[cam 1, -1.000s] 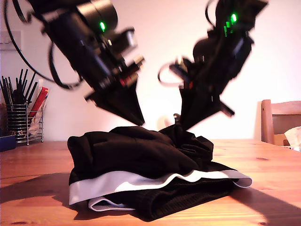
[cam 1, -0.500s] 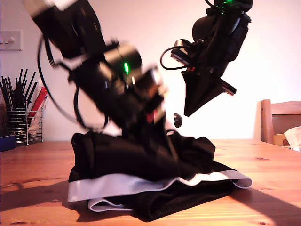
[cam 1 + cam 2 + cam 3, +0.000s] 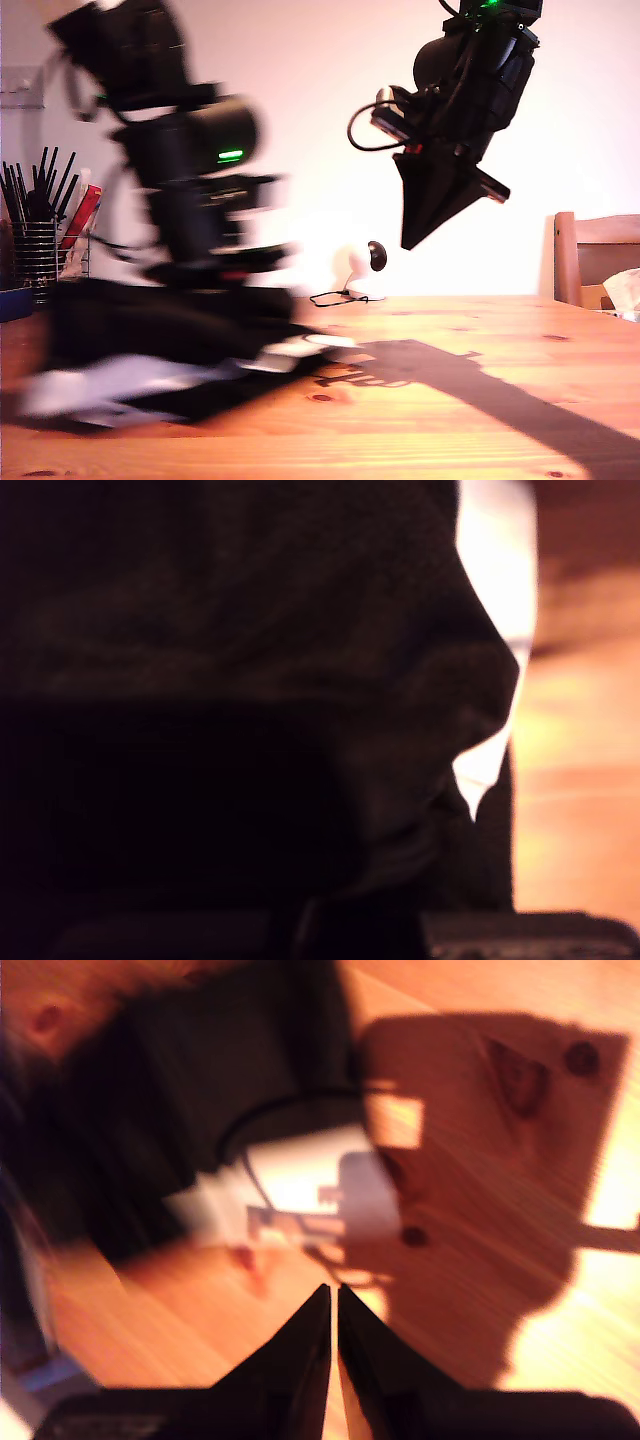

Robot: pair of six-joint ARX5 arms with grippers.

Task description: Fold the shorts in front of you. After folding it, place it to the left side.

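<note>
My second gripper [image 3: 412,240], a black wedge with jaws pressed together, hangs high at the exterior view's right above the knotty wooden table [image 3: 480,400], where the black soft shorts with white bands [image 3: 150,355] lie blurred at that view's left under my first arm, before a white wall [image 3: 320,100] and a wire pen holder [image 3: 45,250]. In the first wrist view the dark cloth fills nearly everything, so I cannot tell how my first gripper's jaws stand. The second wrist view shows the narrow, empty tips over bare table, apart from the shorts.

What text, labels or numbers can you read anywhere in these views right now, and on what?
None can be read.
The large black soft fabric shorts with white bands are motion-blurred and show no print.
The red item in the wire mesh utensil holder, at the exterior view's left, is too small and blurred to read.
</note>
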